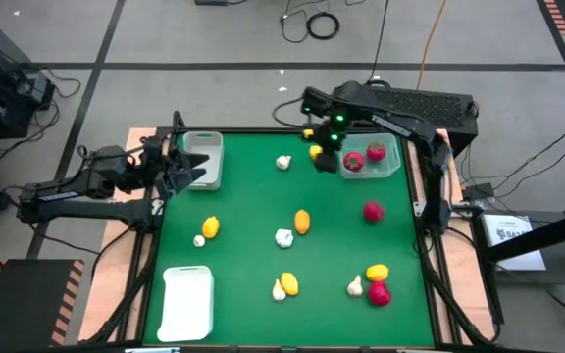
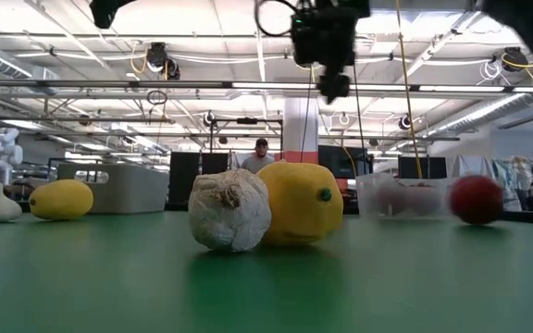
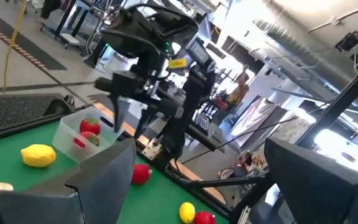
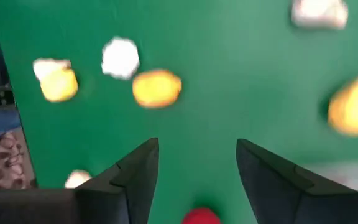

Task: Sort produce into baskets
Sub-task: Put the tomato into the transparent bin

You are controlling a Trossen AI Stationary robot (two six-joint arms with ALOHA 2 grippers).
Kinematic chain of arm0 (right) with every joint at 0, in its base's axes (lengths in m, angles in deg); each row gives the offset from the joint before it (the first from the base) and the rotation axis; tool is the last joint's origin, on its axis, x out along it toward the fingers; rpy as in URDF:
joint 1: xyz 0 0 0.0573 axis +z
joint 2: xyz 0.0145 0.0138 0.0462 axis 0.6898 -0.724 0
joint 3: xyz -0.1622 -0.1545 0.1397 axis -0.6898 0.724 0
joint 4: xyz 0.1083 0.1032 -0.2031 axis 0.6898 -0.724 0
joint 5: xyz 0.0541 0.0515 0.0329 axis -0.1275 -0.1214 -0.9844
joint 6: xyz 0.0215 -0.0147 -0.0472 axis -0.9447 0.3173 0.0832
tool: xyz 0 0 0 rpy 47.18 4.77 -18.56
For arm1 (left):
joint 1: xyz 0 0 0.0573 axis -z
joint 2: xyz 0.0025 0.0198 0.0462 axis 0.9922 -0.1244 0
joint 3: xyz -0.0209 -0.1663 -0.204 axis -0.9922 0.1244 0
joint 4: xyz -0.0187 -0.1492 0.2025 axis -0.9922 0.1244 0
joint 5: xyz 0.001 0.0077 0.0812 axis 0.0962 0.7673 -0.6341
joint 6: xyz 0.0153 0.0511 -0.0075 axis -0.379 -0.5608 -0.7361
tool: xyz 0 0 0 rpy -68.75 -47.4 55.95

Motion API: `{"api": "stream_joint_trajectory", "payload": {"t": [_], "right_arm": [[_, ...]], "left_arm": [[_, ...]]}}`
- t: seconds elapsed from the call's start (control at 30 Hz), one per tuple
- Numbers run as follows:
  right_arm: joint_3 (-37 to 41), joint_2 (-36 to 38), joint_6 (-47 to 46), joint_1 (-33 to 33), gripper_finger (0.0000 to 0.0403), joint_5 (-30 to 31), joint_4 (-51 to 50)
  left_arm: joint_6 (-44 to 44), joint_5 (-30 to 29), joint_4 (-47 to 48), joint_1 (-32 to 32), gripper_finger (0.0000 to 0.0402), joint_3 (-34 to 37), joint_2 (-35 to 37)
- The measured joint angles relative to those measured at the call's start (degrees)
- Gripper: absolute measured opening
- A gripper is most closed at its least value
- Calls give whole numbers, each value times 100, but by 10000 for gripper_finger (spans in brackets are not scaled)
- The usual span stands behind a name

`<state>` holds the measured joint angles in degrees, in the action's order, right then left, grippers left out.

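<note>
Toy produce lies scattered on the green table: red fruits [image 1: 372,210] [image 1: 379,293], yellow fruits [image 1: 302,222] [image 1: 210,226] [image 1: 288,283] and garlic bulbs [image 1: 283,237] [image 1: 283,163]. The clear greenish bin [image 1: 392,165] at the far right holds red fruits [image 1: 354,163]. The grey-white bin [image 1: 207,147] stands at the far left and the white tray [image 1: 186,302] at the near left. My right gripper [image 1: 326,159] hangs open and empty above the table beside the clear bin, and a yellow fruit [image 1: 316,152] lies by it. My left gripper [image 1: 190,169] is open and empty over the grey-white bin.
In the low view a garlic bulb [image 2: 229,209] and a yellow fruit [image 2: 299,202] lie touching at the table's middle. A keyboard-like device [image 1: 420,102] and cables lie beyond the far edge. A person [image 2: 261,155] stands far off in the room.
</note>
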<state>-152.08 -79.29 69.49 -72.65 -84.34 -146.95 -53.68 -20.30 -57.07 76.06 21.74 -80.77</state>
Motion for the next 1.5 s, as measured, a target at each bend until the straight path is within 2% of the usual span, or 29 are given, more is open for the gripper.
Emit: {"api": "stream_joint_trajectory", "payload": {"t": [0.2,0.37,0.47,0.6,0.73,1.03,1.23,1.33,1.5], "right_arm": [[2603,1804,-1442,-99,210,45,817],[4634,3349,-3733,174,210,516,1678],[5527,4022,-4900,406,210,587,1932],[6313,4631,-6100,716,210,587,2020],[6641,4862,-6761,1064,210,567,2165],[6642,4689,-6766,1976,210,217,3776],[6642,4402,-6551,3079,210,-566,4364],[6642,4354,-6912,3639,210,-905,4515],[6640,4397,-8215,4481,210,-1228,4486]], "left_arm": [[-536,-501,131,0,361,0,-2],[-1316,-1027,206,-33,361,0,-62],[-1514,-1010,205,-180,361,0,-152],[-1510,-770,201,-446,361,0,-305],[-1505,-384,197,-662,361,0,-472],[-1484,39,192,-782,361,0,-737],[-1484,55,190,-782,361,0,-732],[-1488,75,192,-782,361,0,-732],[-1509,84,303,-782,361,0,-732]]}}
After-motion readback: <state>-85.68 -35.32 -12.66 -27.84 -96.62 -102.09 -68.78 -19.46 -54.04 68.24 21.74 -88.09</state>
